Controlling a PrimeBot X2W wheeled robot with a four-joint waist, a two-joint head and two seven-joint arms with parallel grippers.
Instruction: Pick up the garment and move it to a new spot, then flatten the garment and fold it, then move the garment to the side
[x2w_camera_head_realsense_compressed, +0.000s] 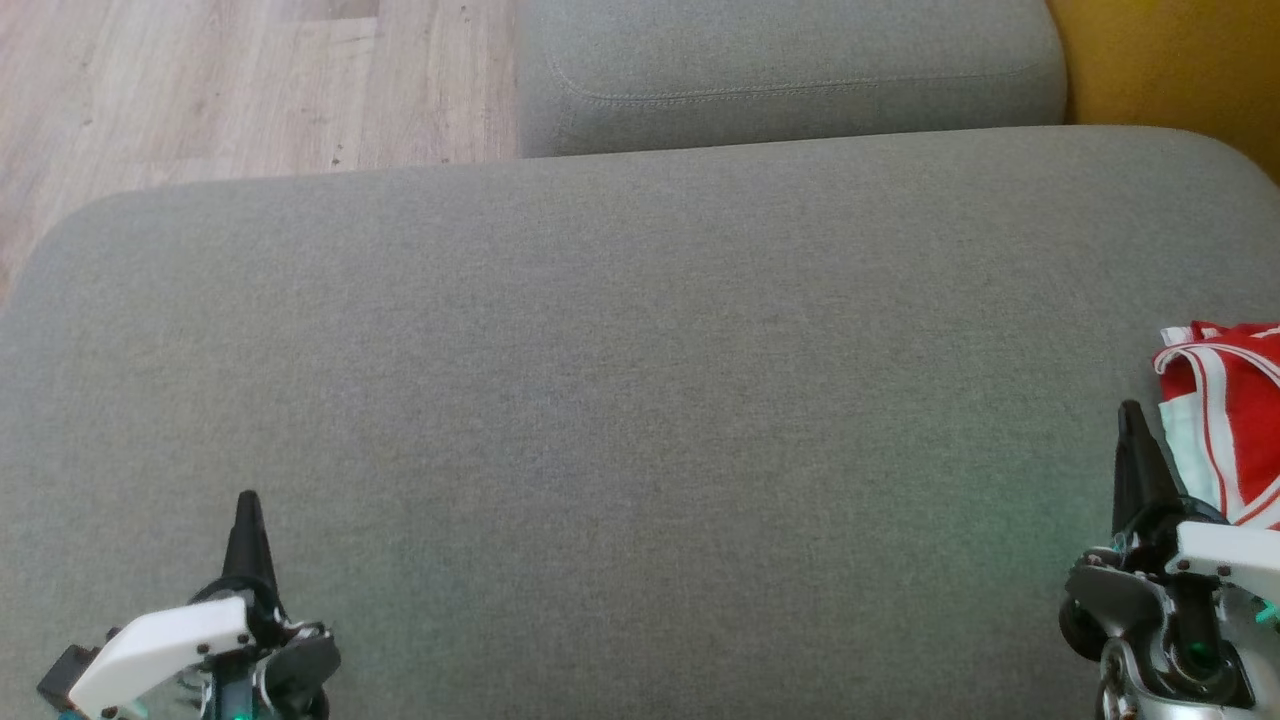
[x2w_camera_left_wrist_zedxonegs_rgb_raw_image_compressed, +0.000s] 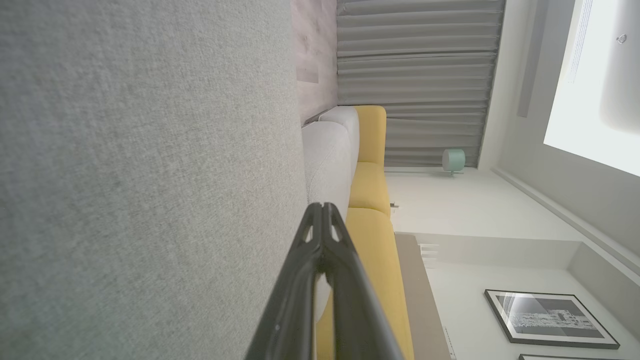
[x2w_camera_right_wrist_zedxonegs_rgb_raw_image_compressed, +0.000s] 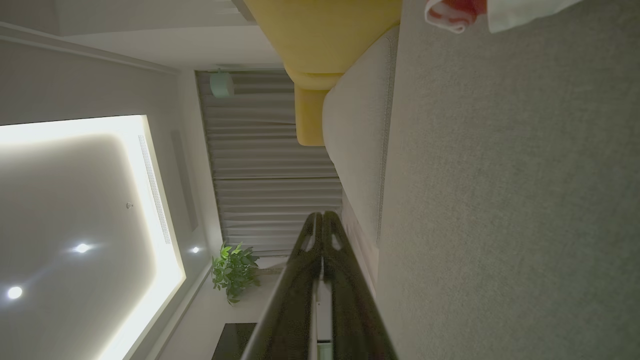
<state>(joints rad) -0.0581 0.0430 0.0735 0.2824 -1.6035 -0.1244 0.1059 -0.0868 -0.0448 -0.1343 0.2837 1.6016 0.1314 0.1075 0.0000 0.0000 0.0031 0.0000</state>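
**A:** Head view first. Where's the garment (x2w_camera_head_realsense_compressed: 1232, 430)?

**B:** At the right edge of the grey sofa cushion (x2w_camera_head_realsense_compressed: 640, 400), about midway between near and far. It's a red-and-white heap, cut off by the frame. The right gripper (x2w_camera_head_realsense_compressed: 1130, 412) stands just left of it, fingers pressed together and holding nothing. The left gripper (x2w_camera_head_realsense_compressed: 247, 500) is at the near left, likewise closed and empty.

**A:** Left wrist view?

**B:** Its two fingers meet at the tips beside bare cushion (a yellow sofa (x2w_camera_left_wrist_zedxonegs_rgb_raw_image_compressed: 372, 200) lies beyond).

**A:** Right wrist view?

**B:** Fingers together again. A bit of red and white cloth shows farther along the cushion to the right, well apart from them.

**A:** So which step is in hand?

**B:** I can't settle it. A shirt off to the side with both grippers free fits a heap waiting to be picked up. It also fits one folded and set aside. How neatly it lies is hidden, so I'd name no move.
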